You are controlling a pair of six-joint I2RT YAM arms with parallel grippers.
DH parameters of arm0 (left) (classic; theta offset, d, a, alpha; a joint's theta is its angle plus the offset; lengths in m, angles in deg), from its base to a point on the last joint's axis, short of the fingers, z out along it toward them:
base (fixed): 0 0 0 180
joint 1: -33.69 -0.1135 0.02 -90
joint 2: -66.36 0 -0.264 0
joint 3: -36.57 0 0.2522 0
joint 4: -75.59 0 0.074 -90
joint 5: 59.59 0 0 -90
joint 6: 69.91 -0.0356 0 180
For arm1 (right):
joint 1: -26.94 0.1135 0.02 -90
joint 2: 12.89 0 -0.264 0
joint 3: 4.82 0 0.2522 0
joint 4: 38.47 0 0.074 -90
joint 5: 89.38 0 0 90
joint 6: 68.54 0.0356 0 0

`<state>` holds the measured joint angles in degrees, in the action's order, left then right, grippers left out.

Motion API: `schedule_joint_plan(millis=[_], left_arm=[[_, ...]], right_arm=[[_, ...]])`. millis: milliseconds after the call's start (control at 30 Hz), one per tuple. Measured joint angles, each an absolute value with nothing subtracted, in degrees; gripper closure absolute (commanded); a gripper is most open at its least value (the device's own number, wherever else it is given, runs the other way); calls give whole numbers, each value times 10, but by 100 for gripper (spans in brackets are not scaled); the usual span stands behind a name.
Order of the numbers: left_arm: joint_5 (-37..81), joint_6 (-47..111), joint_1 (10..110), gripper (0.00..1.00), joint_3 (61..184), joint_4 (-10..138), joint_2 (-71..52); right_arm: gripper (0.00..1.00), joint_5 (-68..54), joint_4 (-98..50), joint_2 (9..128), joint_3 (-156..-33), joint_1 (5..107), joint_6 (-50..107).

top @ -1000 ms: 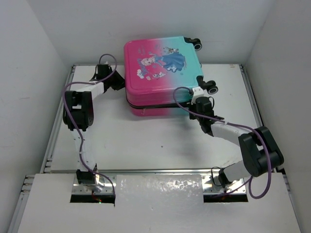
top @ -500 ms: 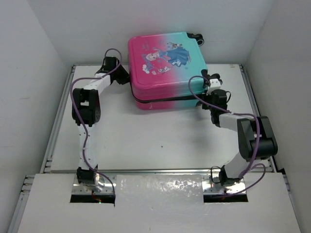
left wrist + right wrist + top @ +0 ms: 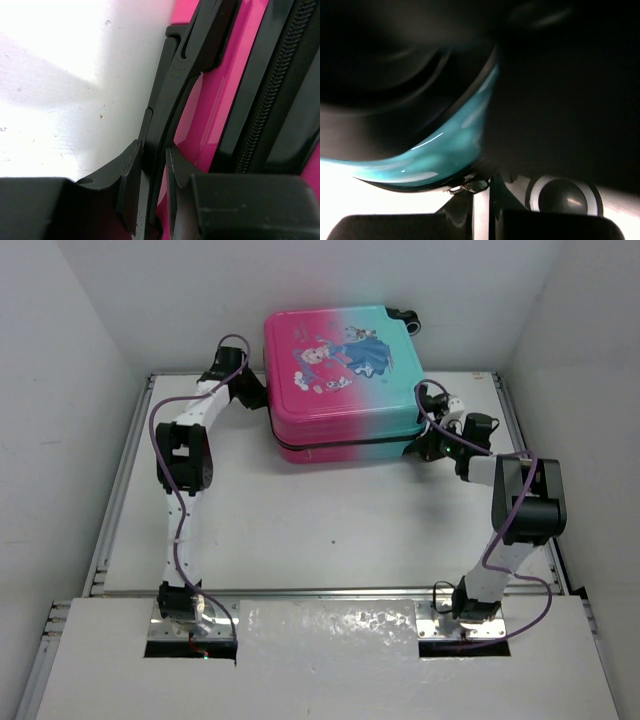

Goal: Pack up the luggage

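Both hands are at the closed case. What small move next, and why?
Probably open the right hand beside the pink-to-teal hard-shell suitcase on the white table. It lies closed at the far edge, the left hand grips its black side handle, and the shut right hand sits at the teal corner.

Overhead cam looks down from behind my bases at the whole table [image 3: 300, 530], while both my wrist cams are jammed right up against the luggage [image 3: 340, 370], left one at its pink side, right at the teal corner.
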<state>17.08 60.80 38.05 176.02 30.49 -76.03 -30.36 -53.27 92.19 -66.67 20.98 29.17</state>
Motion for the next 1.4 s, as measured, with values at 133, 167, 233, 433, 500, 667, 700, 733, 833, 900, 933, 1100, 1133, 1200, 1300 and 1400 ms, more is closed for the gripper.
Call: schedule_joint_plan(millis=[133,167,233,433,500,667,700,733,833,900,933,1100,1133,1200,1300,1400], left_arm=[[171,606,380,100,1766,298,-762],[171,606,380,100,1767,298,-762],[170,605,380,100,1767,299,-762],[160,605,378,100,1760,308,-762],[152,604,376,100,1756,314,-761],[145,604,375,100,1751,321,-760],[145,604,375,100,1749,322,-759],[145,603,375,100,1747,324,-758],[145,601,375,100,1735,334,-752],[145,600,375,100,1724,343,-747],[145,600,375,100,1720,346,-745],[152,595,373,100,1712,367,-743],[152,596,373,100,1709,371,-742],[151,596,373,100,1705,377,-740],[150,596,372,100,1703,381,-740],[144,596,370,100,1704,381,-740]], right_arm=[[100,-370,-548,937,-675,187,309],[100,-376,-559,939,-671,184,316],[100,-383,-585,942,-661,180,337],[100,-407,-654,959,-641,172,395],[100,-398,-685,959,-627,172,409],[100,-391,-697,957,-620,172,411],[100,-386,-699,954,-617,173,408],[100,-379,-704,950,-613,173,401],[100,-354,-718,940,-600,176,379],[100,-328,-723,929,-589,179,367],[100,-301,-724,922,-584,179,361],[100,-147,-774,903,-640,138,342],[100,-131,-784,901,-651,133,340],[100,-113,-803,889,-651,130,339],[84,-135,-804,875,-644,133,339],[74,-187,-778,873,-643,133,344]])
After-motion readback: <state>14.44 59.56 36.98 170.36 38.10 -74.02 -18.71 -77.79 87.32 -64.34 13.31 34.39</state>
